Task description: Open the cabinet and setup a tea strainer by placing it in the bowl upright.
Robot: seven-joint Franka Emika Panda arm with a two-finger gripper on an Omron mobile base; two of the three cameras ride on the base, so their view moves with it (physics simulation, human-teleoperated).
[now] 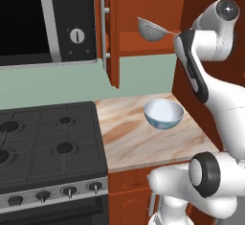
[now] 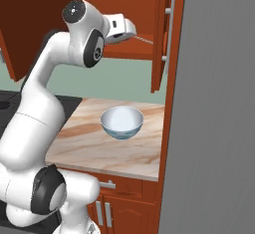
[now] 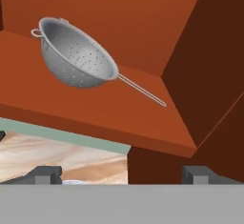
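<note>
The cabinet (image 1: 143, 18) is already open: in the left base view one door (image 1: 111, 32) with a long silver handle (image 1: 103, 30) stands swung out, and the shelf inside is in plain sight. So the first part of the task looks done. The rest is still to do.

The tea strainer (image 3: 76, 56) lies on the cabinet shelf (image 3: 95, 108), tilted on its side, with the thin handle pointing toward 4 o'clock in the hand view. Nothing holds it. The end effector (image 3: 121, 174) is open, its two dark tips stand wide apart at the bottom of the hand view, and the strainer is well apart from them, toward 11 o'clock. I judge that the arm is in the approach to the strainer, before any grasp.

The bowl (image 1: 163, 114) stands upright on the tabletop (image 1: 139, 138), below the open cabinet and at 6 o'clock from the strainer in the left base view. It looks empty.

What is left, in my judgement: to reach the strainer, close on it, carry it down, and set it upright in the bowl.

Count: one strainer, one bowl, one microwave (image 1: 48, 20) at the upper left, one stove (image 1: 48, 142) with four burners visible and four knobs on its front.
</note>
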